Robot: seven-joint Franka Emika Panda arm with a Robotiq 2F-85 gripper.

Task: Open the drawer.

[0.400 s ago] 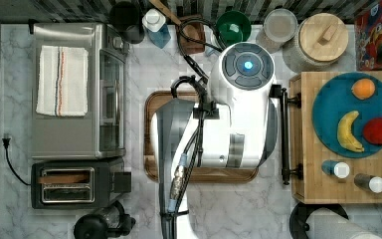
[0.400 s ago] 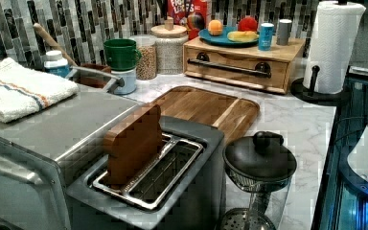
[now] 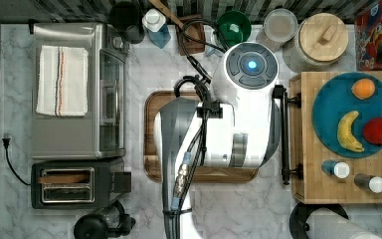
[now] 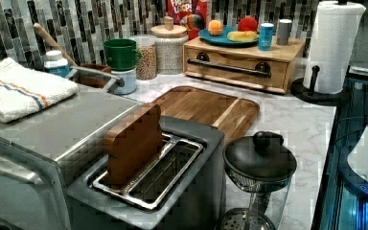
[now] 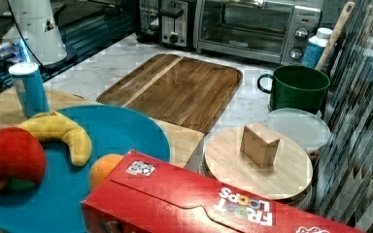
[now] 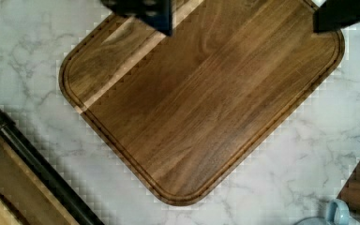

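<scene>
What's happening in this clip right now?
A robot arm hangs over the brown tray on the marble counter, its gripper above the tray with jaws open and holding nothing. The drawer looks shut, and its black handle is untouched; it sits in a wooden box topped by a blue plate of fruit. So the opening has not begun: the gripper is near the drawer but not yet at the handle.

Bare counter (image 4: 287,112) before drawer (image 4: 235,68)
</scene>
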